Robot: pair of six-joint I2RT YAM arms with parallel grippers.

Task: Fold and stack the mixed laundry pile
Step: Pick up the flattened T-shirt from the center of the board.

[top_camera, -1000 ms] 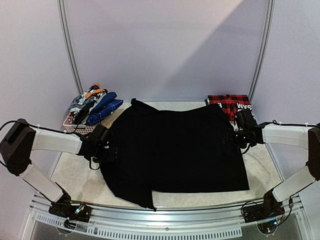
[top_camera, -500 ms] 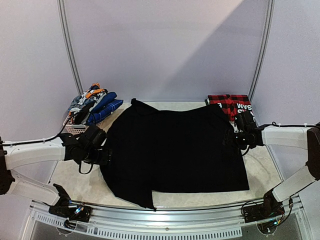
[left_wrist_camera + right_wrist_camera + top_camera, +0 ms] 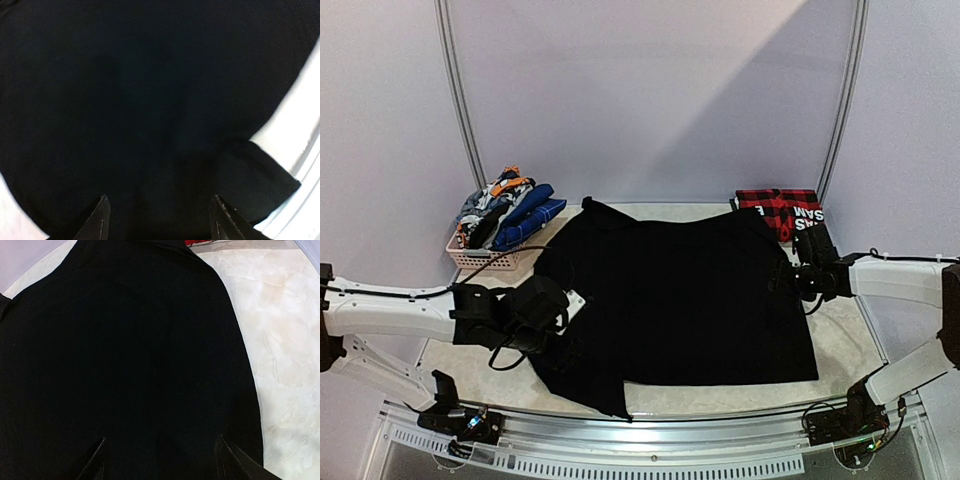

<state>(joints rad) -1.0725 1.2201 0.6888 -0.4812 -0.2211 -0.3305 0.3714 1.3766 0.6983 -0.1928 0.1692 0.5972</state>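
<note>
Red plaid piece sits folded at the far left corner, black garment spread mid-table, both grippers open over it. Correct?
No: the top external view shows the red plaid piece folded at the far right corner, not the left. The rest holds: the black garment is spread mid-table, and the left gripper and right gripper are open over it.
</note>
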